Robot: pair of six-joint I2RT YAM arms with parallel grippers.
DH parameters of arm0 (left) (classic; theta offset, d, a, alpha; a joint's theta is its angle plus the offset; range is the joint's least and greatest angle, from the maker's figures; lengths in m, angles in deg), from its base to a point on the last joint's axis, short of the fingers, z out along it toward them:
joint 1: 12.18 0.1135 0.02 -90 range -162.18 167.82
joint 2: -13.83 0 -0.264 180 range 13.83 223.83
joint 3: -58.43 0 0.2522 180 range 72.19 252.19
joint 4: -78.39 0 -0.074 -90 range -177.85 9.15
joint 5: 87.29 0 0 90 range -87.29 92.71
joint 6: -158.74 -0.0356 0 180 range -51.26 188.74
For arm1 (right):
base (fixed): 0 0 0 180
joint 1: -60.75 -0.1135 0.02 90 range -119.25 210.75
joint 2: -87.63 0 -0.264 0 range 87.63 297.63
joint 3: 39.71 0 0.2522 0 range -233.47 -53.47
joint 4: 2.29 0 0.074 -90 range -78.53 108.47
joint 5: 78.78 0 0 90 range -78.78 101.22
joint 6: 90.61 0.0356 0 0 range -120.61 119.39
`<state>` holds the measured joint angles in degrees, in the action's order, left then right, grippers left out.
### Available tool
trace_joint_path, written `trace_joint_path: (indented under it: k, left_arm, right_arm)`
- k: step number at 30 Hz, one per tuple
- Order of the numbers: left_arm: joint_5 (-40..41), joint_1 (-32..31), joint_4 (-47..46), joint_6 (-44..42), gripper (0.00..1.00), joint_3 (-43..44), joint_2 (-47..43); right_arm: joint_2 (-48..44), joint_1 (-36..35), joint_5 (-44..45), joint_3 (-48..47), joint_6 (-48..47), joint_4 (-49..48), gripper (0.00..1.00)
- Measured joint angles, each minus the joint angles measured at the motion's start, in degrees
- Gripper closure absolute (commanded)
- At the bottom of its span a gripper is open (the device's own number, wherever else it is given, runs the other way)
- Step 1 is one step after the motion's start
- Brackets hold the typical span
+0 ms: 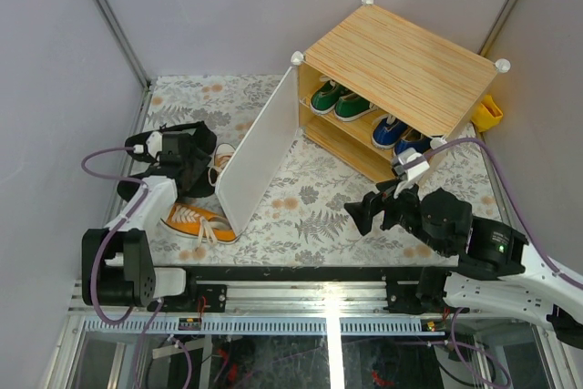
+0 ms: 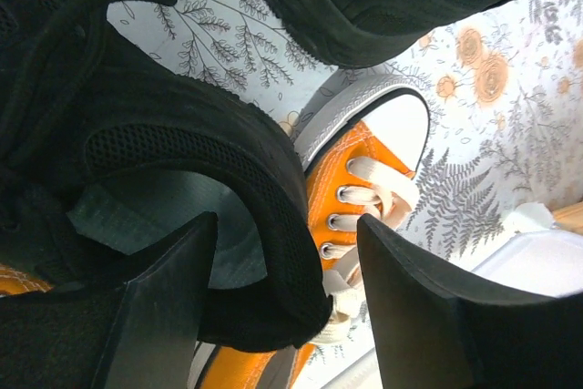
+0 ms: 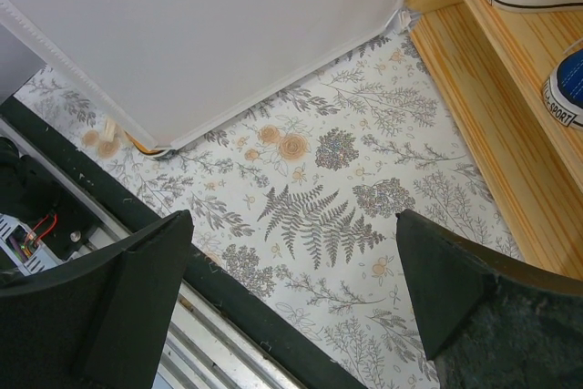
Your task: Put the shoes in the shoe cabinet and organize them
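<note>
Tool L [image 2: 284,225] apart astride blk shoe [image 2: 182,134] wall, orange shoe [image 2: 351,145] part hidden; tool R [image 3: 293,225] apart

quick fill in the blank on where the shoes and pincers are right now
1. The green shoes sit on the shoe cabinet's ___ shelf.
2. The pair on the shelf below them is ___.
3. The left pincer straddles the collar of a ___ shoe.
4. The right pincer hangs over the floral mat, holding nothing, jaws wide ___.

Missing words: upper; blue; black; open
</note>
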<state>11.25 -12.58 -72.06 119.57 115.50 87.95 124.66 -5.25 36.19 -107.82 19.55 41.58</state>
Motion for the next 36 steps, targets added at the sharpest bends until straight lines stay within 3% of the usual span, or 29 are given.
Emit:
trace_joint_path:
  k: [4, 9, 10, 15, 22, 25, 29, 33, 36]
  left_arm:
    - [-0.5, 0.0, -0.1, -0.9, 0.43, 0.0, 2.2]
    - [0.3, 0.4, -1.3, -1.2, 0.94, 0.5, 5.0]
    - [0.3, 0.4, -1.8, -1.1, 1.00, 0.7, 5.1]
    - [0.2, 0.4, -1.1, -1.0, 1.00, 1.4, 4.9]
    - [1.1, 0.3, 13.6, -1.9, 1.00, 9.7, -6.0]
    - [4.1, 0.0, 17.3, -3.3, 1.00, 19.3, -13.3]
    - [7.7, 0.1, 17.9, -7.3, 1.00, 36.6, -14.0]
    - [4.0, 0.1, 17.7, -9.8, 1.00, 48.8, -10.1]
    - [-1.5, -2.2, 16.5, -10.2, 1.00, 52.3, -7.5]
  right_arm:
    - [-1.0, 0.0, 0.0, 0.6, 0.1, -0.1, 0.01]
    - [-1.9, 0.0, 0.0, 0.7, 0.7, 0.0, 0.01]
    - [-2.1, 0.0, 0.0, 0.7, 0.9, 0.0, 0.01]
    - [-3.4, 0.0, 0.1, 0.7, 1.3, 0.7, 0.01]
    - [-3.9, 0.0, 1.9, 0.7, 1.5, 1.4, 0.01]
    - [-3.9, 0.0, 2.3, 0.4, 1.5, 1.4, 0.01]
    - [-3.9, 0.0, 2.6, -0.1, 1.5, 1.5, 0.01]
    - [-3.9, 0.0, 3.1, -0.7, 1.4, 2.1, 0.01]
    - [-3.9, 0.0, 5.3, -2.1, 1.4, 3.2, 0.01]
